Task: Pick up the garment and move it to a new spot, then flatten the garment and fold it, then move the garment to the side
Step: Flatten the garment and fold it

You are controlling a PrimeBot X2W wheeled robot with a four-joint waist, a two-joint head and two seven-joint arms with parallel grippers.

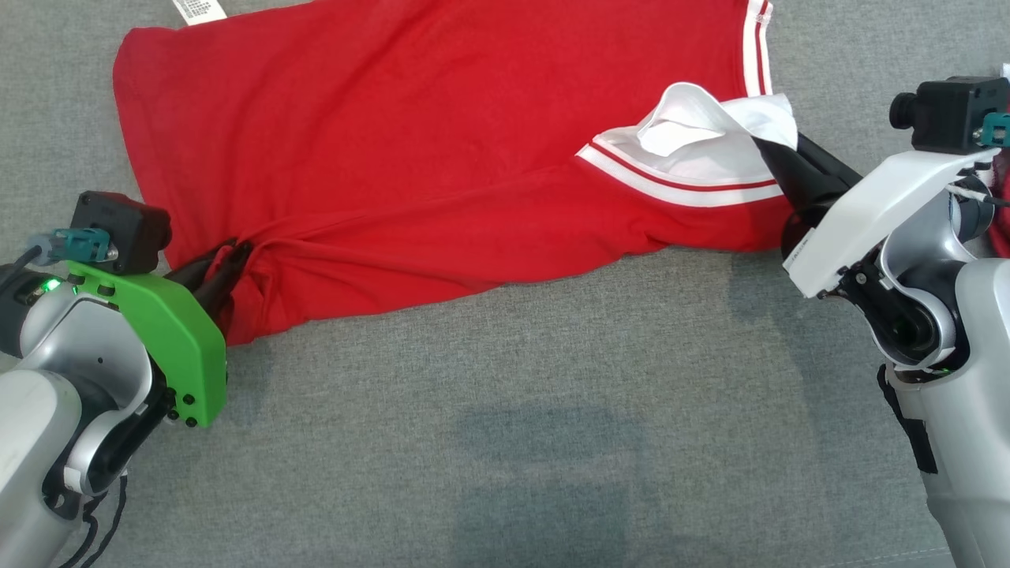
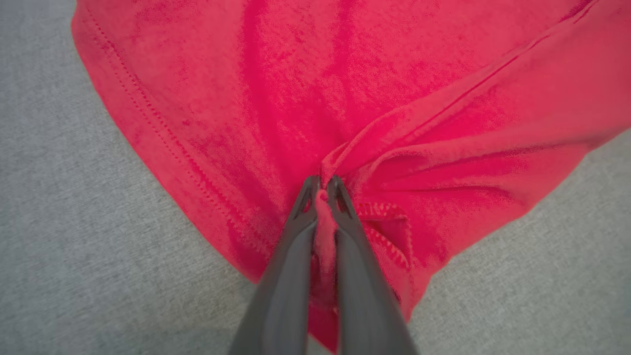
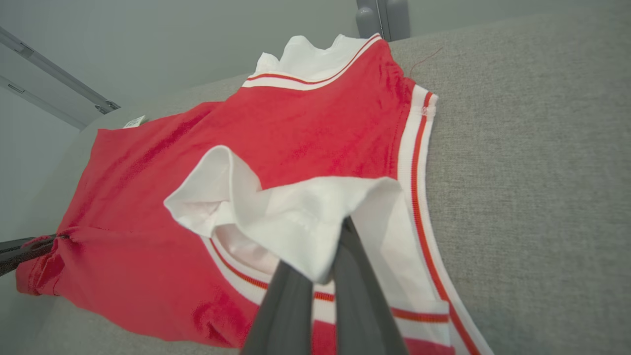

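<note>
Along garment hem, wide grey surface

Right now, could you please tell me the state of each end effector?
Left end effector: closed on the red garment.
Right end effector: closed on the garment's white trim.

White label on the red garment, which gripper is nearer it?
Left. The left gripper pinches the garment's corner on the label's side; the right gripper holds the white flap at the opposite end.
</note>
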